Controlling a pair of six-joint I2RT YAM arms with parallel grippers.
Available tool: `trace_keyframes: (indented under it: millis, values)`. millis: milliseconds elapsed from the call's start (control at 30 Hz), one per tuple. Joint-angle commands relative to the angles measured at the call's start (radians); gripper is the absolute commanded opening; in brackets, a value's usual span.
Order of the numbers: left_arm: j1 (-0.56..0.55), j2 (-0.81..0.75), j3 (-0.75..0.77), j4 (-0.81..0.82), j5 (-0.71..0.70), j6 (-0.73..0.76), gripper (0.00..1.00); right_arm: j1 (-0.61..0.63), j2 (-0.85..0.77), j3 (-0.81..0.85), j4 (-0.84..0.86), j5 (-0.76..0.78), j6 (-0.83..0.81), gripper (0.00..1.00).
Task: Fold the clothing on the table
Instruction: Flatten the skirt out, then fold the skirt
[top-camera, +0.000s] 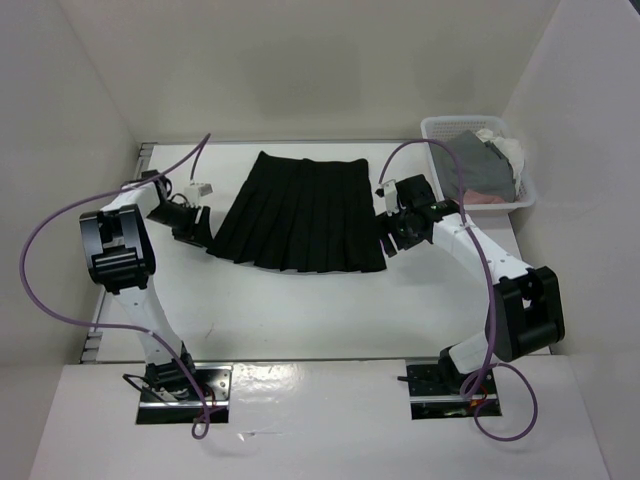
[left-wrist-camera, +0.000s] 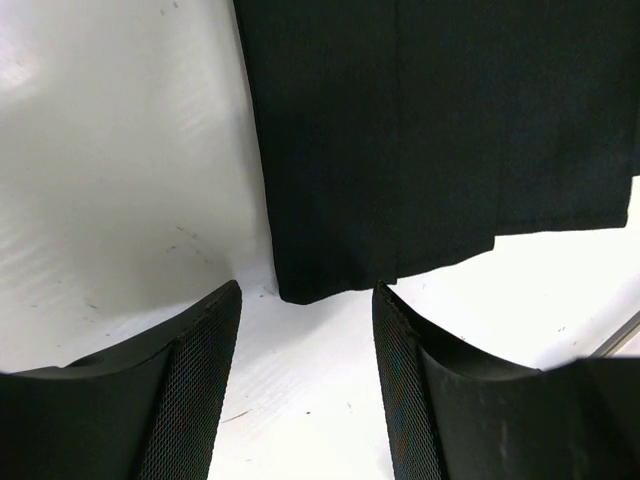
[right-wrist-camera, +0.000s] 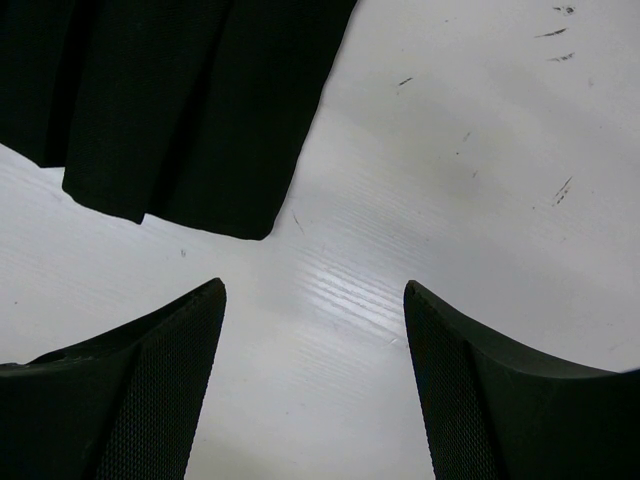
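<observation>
The clothing, a black pleated skirt (top-camera: 300, 215), lies spread flat on the white table (top-camera: 300, 310), waistband at the far side and wide hem toward the arms. My left gripper (top-camera: 200, 228) sits low at the skirt's left hem corner. In the left wrist view it (left-wrist-camera: 306, 300) is open, and the skirt's corner (left-wrist-camera: 400, 130) lies just ahead of the fingertips, apart from them. My right gripper (top-camera: 390, 235) hovers at the right hem corner. Seen from the right wrist, it (right-wrist-camera: 314, 290) is open over bare table, with the skirt (right-wrist-camera: 170, 100) ahead and to the left.
A white mesh basket (top-camera: 440, 125) stands at the far right corner, holding a grey garment (top-camera: 470, 170), a white cloth and a bit of pink cloth (top-camera: 490, 200). White walls enclose the table on three sides. A metal rail (top-camera: 90, 340) runs along the left edge.
</observation>
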Motion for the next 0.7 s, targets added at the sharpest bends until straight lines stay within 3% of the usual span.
trace_keyframes:
  millis: [0, 200, 467, 667]
  values:
    - [0.014, 0.027, 0.045, -0.016, 0.056, 0.025, 0.62, -0.005, -0.042, -0.004, 0.004, 0.007, 0.014, 0.77]
    - [0.014, 0.07, 0.054, -0.036, 0.114, 0.047, 0.62, -0.005, -0.042, -0.004, 0.004, 0.016, 0.014, 0.77]
    - [0.014, 0.11, 0.045, -0.045, 0.096, 0.065, 0.61, -0.005, -0.051, -0.004, 0.004, 0.016, 0.023, 0.77]
    - [-0.015, 0.129, 0.022, -0.054, 0.059, 0.084, 0.55, -0.005, -0.051, -0.004, 0.004, 0.016, 0.023, 0.77]
